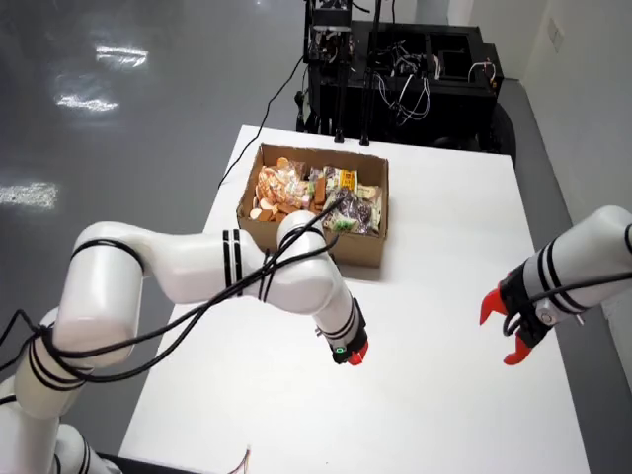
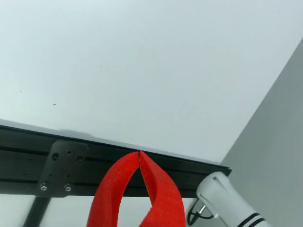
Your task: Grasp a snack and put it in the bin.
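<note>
A brown cardboard box (image 1: 296, 233) stands on the white table (image 1: 444, 227), toward its far side in the overhead view. It holds several snack packets (image 1: 326, 197) and orange crackers (image 1: 276, 188). My gripper (image 1: 355, 354) hangs well above the table, in front of the box and well apart from it. In the wrist view its red fingertips (image 2: 139, 153) meet at a point, so it is shut with nothing between them. That view shows only bare table and no snack.
A second white arm (image 1: 578, 267) enters from the right, its red gripper (image 1: 509, 331) open above the table. The wrist view shows that arm (image 2: 227, 201) and a black rail (image 2: 71, 163) along the table edge. Black equipment (image 1: 395, 69) stands behind the table.
</note>
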You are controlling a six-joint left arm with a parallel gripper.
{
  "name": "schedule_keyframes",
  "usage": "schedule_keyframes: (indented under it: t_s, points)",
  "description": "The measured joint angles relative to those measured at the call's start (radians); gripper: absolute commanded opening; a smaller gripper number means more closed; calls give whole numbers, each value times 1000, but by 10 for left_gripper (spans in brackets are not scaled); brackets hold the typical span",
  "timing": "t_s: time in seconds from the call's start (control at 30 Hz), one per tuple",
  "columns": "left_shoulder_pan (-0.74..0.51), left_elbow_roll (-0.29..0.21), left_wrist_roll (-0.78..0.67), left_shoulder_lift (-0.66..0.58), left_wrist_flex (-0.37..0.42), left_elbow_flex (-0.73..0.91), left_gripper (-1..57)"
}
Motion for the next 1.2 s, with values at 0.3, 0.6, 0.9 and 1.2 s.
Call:
schedule_keyframes:
  t_s: [0.3, 0.6, 0.9, 1.2]
  points:
    - [17, 0, -72, -9, -11, -2, -4]
    - [34, 4, -134, -10, -30, -3, -1]
    - [49, 5, -136, -10, -58, -4, 0]
    - [67, 7, -133, -9, -61, -5, 0]
